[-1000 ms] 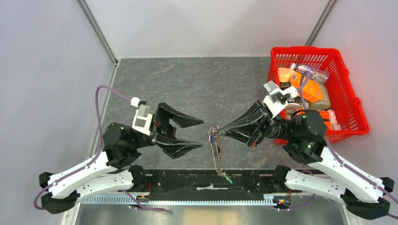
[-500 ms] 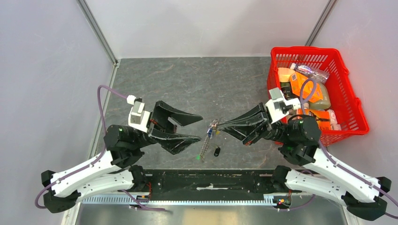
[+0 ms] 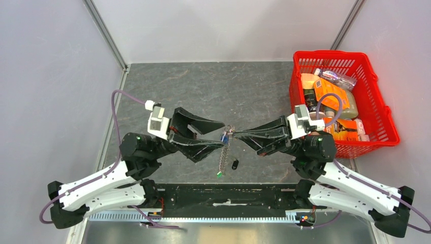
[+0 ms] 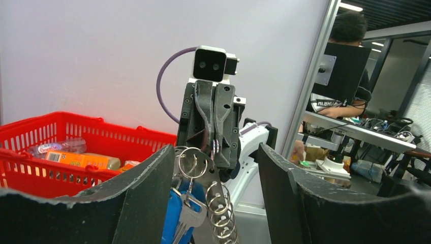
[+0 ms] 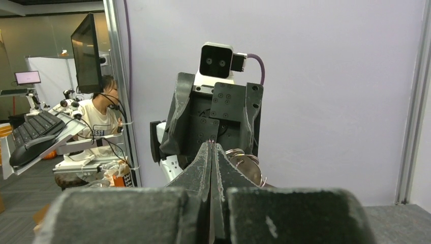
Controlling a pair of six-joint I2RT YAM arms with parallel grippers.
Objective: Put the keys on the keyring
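labels on red basket (image 3: 330,52) packets (image 3: 325,94) are unreadable, right claw (image 3: 235,133) pinching keyring (image 3: 222,158).

At centre frame, the right gripper (image 3: 236,133) pinches the keyring (image 3: 230,130). The left gripper (image 3: 222,134) gapes beside its blue key (image 3: 223,138), and a black key (image 3: 235,164) lies just below.

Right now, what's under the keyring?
A blue key and the chain with its green tag hang from the keyring; a black key lies on the table nearby. The right gripper covers part of the ring.
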